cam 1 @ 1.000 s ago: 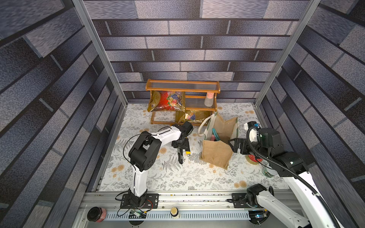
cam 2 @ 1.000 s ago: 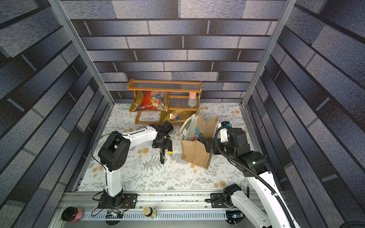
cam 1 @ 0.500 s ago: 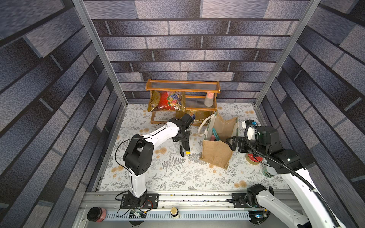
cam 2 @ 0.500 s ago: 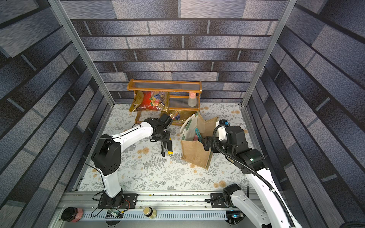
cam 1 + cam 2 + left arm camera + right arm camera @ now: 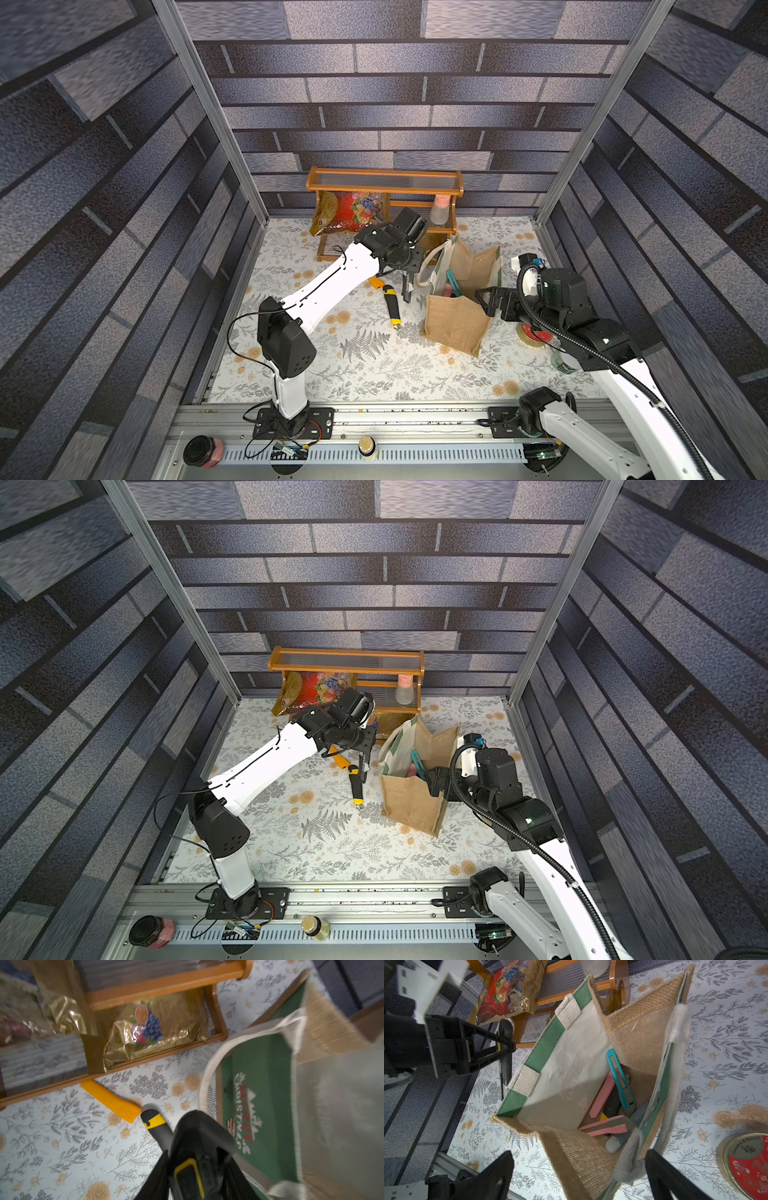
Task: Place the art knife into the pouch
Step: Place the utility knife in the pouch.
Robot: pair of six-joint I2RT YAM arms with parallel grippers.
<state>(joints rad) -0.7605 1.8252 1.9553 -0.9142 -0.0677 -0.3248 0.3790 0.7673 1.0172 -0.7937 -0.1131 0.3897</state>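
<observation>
Several cutters (image 5: pixel 618 1076) inside pouch (image 5: pixel 633 1028); loose knife (image 5: pixel 392 307) on mat (image 5: pixel 365 365); rack (image 5: pixel 384 182) behind.

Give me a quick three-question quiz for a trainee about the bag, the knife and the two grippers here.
1. True or false: the bag lies flat and shut.
2. Fill in: the left gripper grips a black and ___ knife.
3. Which stands open? A. left gripper B. right gripper C. neither
Key: 1 false, it stands upright and open; 2 yellow; 3 B.
</observation>
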